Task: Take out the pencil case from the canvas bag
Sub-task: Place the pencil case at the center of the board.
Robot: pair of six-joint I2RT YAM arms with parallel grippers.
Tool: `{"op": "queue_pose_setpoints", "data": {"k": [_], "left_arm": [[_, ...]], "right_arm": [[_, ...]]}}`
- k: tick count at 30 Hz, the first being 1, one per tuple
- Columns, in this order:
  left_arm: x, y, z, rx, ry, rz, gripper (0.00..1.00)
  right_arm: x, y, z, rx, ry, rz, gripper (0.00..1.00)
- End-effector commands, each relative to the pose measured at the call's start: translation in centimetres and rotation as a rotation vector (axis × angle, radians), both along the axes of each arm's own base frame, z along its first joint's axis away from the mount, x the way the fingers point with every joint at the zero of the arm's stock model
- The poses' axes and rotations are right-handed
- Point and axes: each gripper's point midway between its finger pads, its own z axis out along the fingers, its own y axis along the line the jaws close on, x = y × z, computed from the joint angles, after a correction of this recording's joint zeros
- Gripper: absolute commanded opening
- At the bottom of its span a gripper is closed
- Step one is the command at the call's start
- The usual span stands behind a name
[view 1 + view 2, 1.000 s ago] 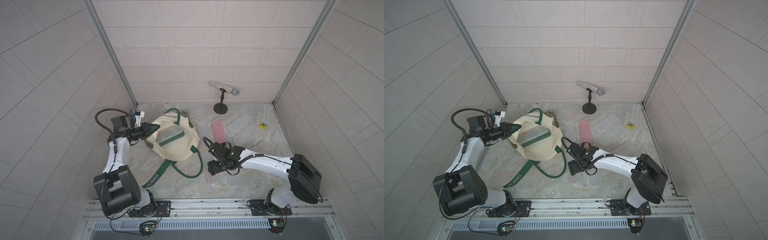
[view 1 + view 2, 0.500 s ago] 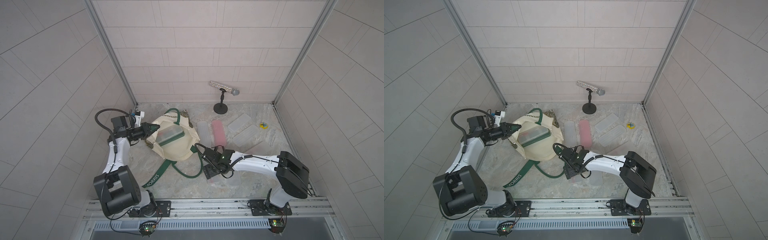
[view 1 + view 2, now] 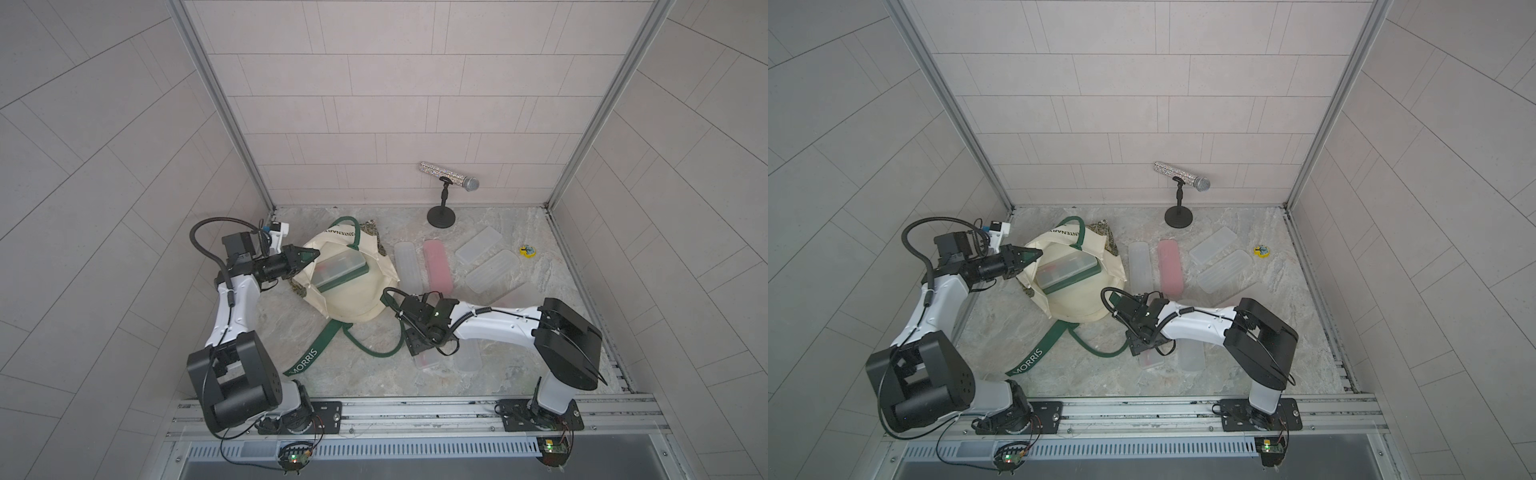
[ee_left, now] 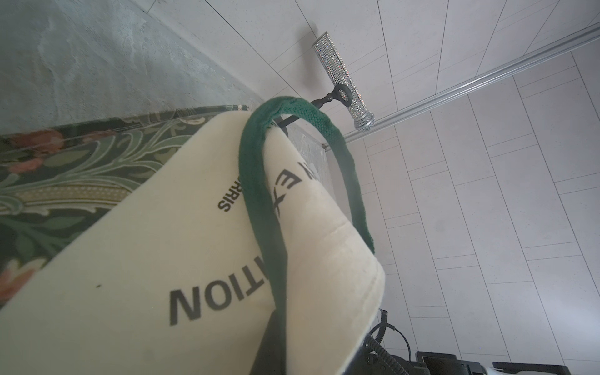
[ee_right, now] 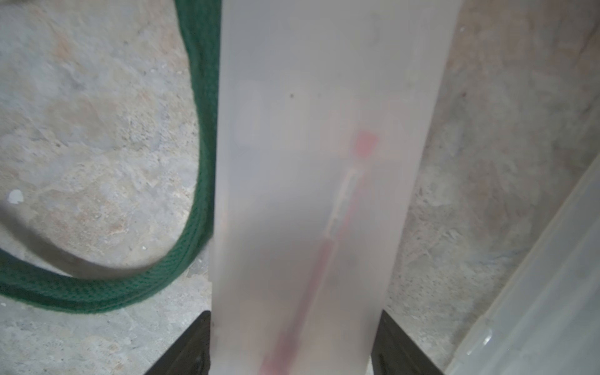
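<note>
At the tips of your left pincer (image 3: 315,264): canvas bag (image 3: 353,309), cream, heavy soft weave, slumped on the floor with its mouth open as a rounded oval. The pincer is closed to a point on the rim. The cloth carries black printed lettering. The base panel (image 4: 65,168) has a green leaf-and-flower pattern. The handles (image 4: 259,194) are dark green ribbed webbing. A flat strap (image 3: 305,359) lettered MORRIS lies on the floor, well apart from the tips.

Just past those tips, inside the mouth: green pencil case (image 3: 340,271), a rigid oblong box with a dark green tray under a clear lid, lying tilted. It is still in the bag.

Between the fingers (image 5: 191,347) of your right pincer (image 5: 293,313): frosted pencil case (image 5: 324,130), a long smooth oblong of translucent plastic, on the floor outside the bag. A thin red stick (image 5: 341,211) shows blurred through it. The black fingers stand wide, close against both long edges; whether they clamp it you cannot tell. A handle loop (image 5: 201,162) lies just beside the case on one side, and a second clear case (image 5: 535,292) lies near it on the other.

Well beyond the right pincer, toward the back wall:
- one frosted case (image 3: 408,266)
- one pink case (image 3: 437,266)
- two clear flat trays (image 3: 478,246)
- a small yellow piece (image 3: 528,251)
- a glitter-coated microphone (image 3: 449,176) on a round black stand (image 3: 441,217)

Floor (image 3: 519,332): mottled grey stone finish.
</note>
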Motion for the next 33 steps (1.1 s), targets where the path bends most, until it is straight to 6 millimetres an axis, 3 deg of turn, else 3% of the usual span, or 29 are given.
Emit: {"op": "queue_pose_setpoints", "data": {"k": [1, 13, 33], "left_arm": [[-0.5, -0.4, 2.5, 0.003, -0.108, -0.037, 0.0], [-0.5, -0.4, 2.4, 0.001, -0.106, -0.036, 0.0], [-0.5, -0.5, 2.7, -0.007, -0.111, -0.042, 0.0]], "right_arm": [[0.1, -1.8, -0.2, -0.057, -0.006, -0.041, 0.73], [1.1, -4.8, 0.7, -0.064, -0.02, -0.113, 0.74], [3.1, -1.0, 8.4, 0.264, -0.226, -0.054, 1.0]]}}
